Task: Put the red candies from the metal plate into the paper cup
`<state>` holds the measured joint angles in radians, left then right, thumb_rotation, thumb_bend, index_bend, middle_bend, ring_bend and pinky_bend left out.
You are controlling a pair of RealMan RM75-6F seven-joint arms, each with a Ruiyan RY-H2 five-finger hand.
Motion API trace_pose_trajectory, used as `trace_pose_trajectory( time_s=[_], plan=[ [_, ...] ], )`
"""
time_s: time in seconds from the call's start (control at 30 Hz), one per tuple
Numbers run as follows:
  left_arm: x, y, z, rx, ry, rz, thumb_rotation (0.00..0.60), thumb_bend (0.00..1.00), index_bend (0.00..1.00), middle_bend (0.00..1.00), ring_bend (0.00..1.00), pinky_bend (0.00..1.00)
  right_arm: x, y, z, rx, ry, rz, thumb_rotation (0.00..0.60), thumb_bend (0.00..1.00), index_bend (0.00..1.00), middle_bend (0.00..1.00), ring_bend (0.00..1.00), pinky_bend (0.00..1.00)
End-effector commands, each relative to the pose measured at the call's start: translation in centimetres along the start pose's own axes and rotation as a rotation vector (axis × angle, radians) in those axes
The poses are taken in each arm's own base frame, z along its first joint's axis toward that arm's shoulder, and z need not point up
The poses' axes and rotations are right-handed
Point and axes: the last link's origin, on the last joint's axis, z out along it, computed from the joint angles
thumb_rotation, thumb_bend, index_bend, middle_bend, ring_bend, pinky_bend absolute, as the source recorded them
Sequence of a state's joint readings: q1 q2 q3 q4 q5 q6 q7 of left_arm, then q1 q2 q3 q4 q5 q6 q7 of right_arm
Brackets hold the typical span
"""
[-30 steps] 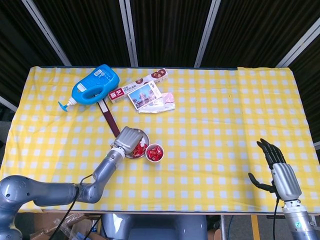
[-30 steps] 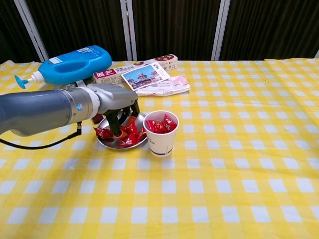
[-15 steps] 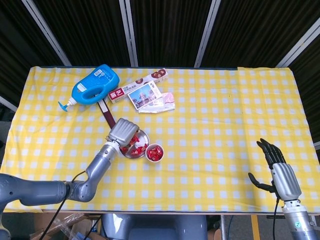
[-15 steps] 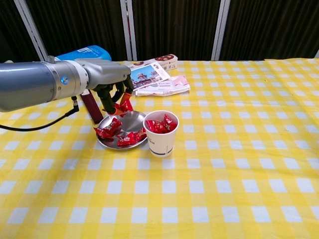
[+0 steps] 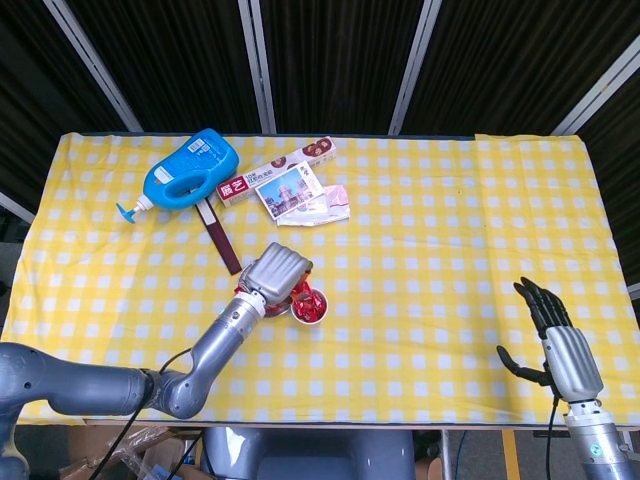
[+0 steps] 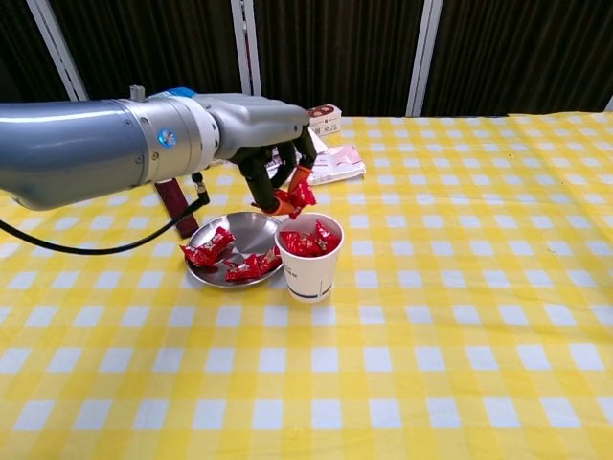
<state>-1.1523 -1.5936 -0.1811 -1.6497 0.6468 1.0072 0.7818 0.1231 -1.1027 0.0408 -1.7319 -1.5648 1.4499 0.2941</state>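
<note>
Paper cup (image 6: 309,271) just right of metal plate (image 6: 235,236), touching.

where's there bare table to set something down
The tablecloth is bare right of the paper cup, out to the right hand, and along the near edge. Crowded: far left, around the blue bottle, box, metal plate and left hand.

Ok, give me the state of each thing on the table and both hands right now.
left hand: holds a red candy above the cup
paper cup: upright, candies inside
metal plate: candies left on it
right hand: open, holding nothing
blue bottle: lying on its side
</note>
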Motion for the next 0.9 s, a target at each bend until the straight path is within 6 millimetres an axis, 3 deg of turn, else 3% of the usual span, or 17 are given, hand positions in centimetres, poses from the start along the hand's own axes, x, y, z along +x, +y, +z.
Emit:
trace_pose_trajectory(
  time_s=[0.03,0.23,0.5,0.9],
  plan=[
    [0.0,1.4,0.1,-0.027,0.010,-0.013,0.600,0.38,0.58,0.68,0.90,0.98,0.0,0.0,0.0,-0.001,0.001,0.001,0.600,0.39,0.00,0.00,0.00,0.00],
    [-0.6,2.8,0.2,-0.046,0.001,-0.022,0.600,0.38,0.58,0.68,0.90,0.98,0.0,0.0,0.0,0.002,0.000,0.002,0.600,0.39,0.00,0.00,0.00,0.00],
    [-1.5,3.2,0.2,-0.053,-0.020,-0.010,0.600,0.37,0.54,0.64,0.90,0.98,0.0,-0.1,0.0,0.003,-0.003,0.003,0.600,0.39,0.00,0.00,0.00,0.00],
    [-1.3,3.0,0.0,-0.056,-0.007,-0.024,0.600,0.35,0.43,0.49,0.90,0.98,-0.1,-0.1,0.0,0.005,-0.004,0.002,0.600,0.39,0.00,0.00,0.00,0.00]
  ],
)
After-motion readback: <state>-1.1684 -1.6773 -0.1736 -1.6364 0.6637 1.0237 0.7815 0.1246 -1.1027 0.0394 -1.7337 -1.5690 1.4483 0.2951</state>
